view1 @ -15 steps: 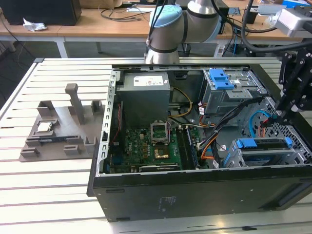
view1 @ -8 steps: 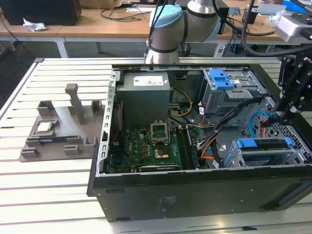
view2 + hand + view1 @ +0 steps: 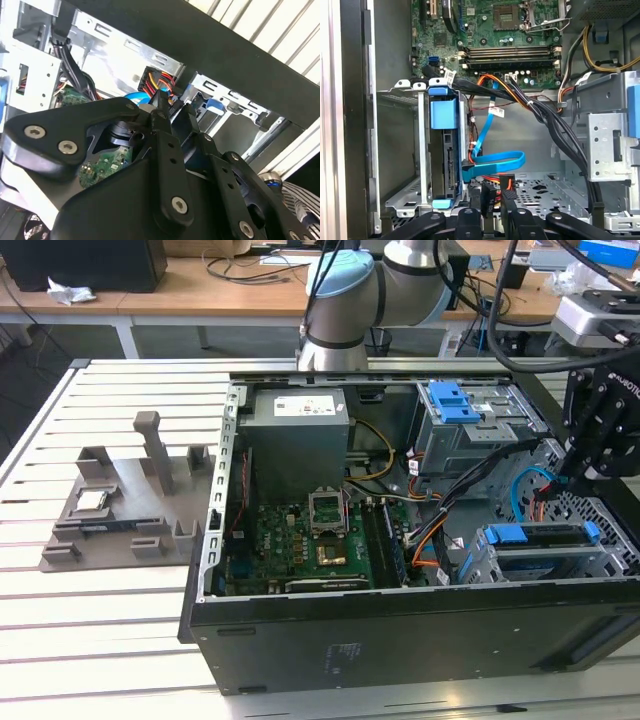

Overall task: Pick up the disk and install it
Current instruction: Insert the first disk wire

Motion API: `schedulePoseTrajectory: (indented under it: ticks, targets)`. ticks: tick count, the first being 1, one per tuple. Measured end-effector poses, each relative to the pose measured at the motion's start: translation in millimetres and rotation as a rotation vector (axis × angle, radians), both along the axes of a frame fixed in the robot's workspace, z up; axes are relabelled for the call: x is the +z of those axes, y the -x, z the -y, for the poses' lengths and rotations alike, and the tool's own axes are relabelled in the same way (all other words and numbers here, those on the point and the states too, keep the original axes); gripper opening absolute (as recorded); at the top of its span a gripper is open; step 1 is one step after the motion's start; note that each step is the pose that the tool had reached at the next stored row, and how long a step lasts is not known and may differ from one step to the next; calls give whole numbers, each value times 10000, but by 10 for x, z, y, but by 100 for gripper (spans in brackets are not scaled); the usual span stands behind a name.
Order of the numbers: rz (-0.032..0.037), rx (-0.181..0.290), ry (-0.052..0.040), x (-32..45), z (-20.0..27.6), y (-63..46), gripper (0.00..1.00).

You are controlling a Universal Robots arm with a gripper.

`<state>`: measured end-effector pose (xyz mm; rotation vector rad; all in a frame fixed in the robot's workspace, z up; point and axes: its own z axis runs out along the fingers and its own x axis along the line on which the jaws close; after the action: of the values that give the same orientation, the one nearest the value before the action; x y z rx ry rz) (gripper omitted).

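The flat silver-metal disk with blue plastic side rails (image 3: 540, 545) is seen seated in the grey drive bay (image 3: 480, 562) at the exterior view's right of the open black computer case (image 3: 400, 630). Installation is judged largely done. The black gripper (image 3: 580, 475) is held just above, near the blue data cable (image 3: 492, 162). Whether its jaws are apart cannot be told.

Surface: we note a white slatted table (image 3: 110, 640), slats running across the exterior view.
Towards exterior view's right: open black computer case (image 3: 420, 625) lies directly on the slats, its open side facing up.
Towards exterior view's left: grey moulded fixture tray (image 3: 125, 510) lies flat, just beside the case.
On tray: small square silver chip (image 3: 92, 502) in a recess.
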<state>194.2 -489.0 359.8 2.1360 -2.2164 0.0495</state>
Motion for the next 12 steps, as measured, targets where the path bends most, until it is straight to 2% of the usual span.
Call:
schedulePoseTrajectory:
  ticks: [5,6,7,8,12]
  targets:
    - [0,-1,43,0,0,0,29]
    - [0,-1,49,0,0,0,22]
    - [0,0,53,0,0,0,22]
    - [0,-1,60,0,0,0,17]
    - [0,-1,81,0,0,0,17]
